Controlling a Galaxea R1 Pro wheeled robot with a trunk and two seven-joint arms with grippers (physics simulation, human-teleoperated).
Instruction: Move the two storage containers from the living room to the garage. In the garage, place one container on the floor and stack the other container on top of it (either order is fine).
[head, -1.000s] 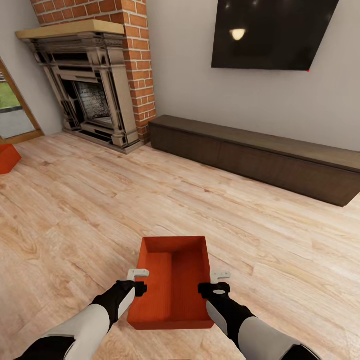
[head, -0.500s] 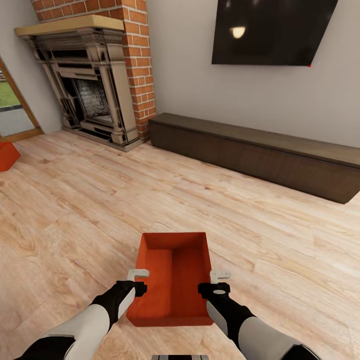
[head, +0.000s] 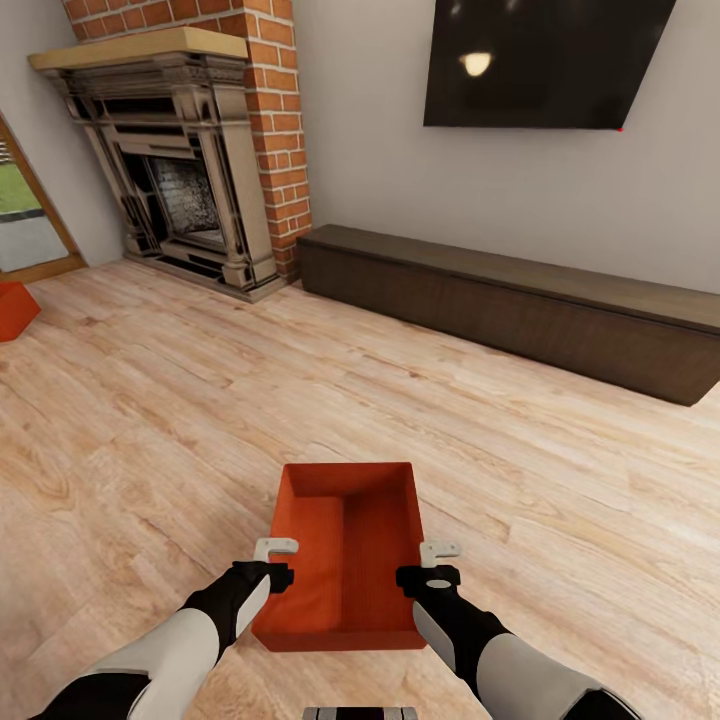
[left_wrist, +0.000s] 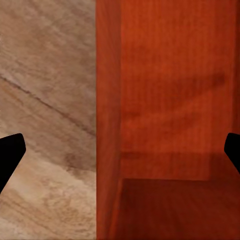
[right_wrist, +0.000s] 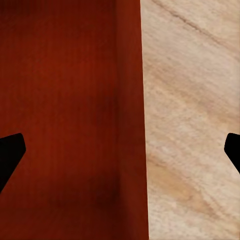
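Observation:
One orange-red storage container (head: 345, 560) sits lidless on the light wood floor right in front of me, in the living room. My left gripper (head: 275, 563) straddles its left wall and my right gripper (head: 438, 565) straddles its right wall. Both are open. In the left wrist view the container's wall (left_wrist: 107, 100) runs between the wide-apart black fingertips (left_wrist: 10, 152), and the right wrist view shows the same with the other wall (right_wrist: 131, 100). A corner of the second storage container (head: 12, 310) shows at the far left edge, on the floor near the glass door.
A brick fireplace (head: 190, 180) stands at the back left. A long dark low bench (head: 520, 310) runs along the grey wall under a wall TV (head: 540, 60). Wood plank floor (head: 300, 400) spreads between me and them.
The whole picture has shifted up slightly, so the camera moved. Both grippers stay open at the container's side walls, and the container has not visibly moved on the floor.

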